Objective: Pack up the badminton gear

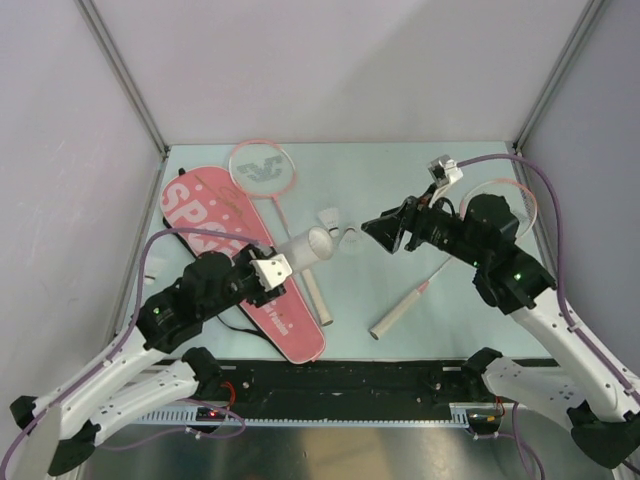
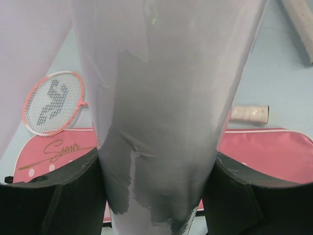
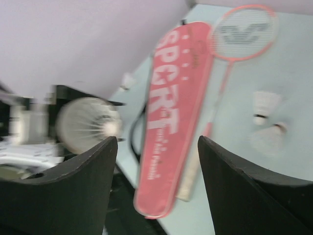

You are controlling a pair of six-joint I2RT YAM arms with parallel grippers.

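Low on the left of the overhead view, we see the left gripper [image 1: 282, 262] clamped around the long white tube [image 1: 305, 250]. The tube slants up and to the right above the counter [image 1: 400, 175], with its open end near the middle of the frame. Under that arm lies the pink bag [image 1: 215, 225] lettered "SPORT", running from upper left to lower centre.

Right of the bag, at lower centre, we find the pale handle of the second racket [image 1: 398, 315]. Its shaft runs up and right beneath the right arm, which hides part of its pink rim.

At centre right, the right gripper [image 1: 378, 235] has its jaws wide with nothing between them. It faces the tube's open end and stays apart from it.

Just beyond that open end, two white shuttlecocks [image 1: 328, 218] [image 1: 350, 240] sit close together on the counter.

Farthest back, at upper centre, the head of the first racket [image 1: 262, 165] lies beside the bag's top. Its handle reaches down along the bag's right edge.
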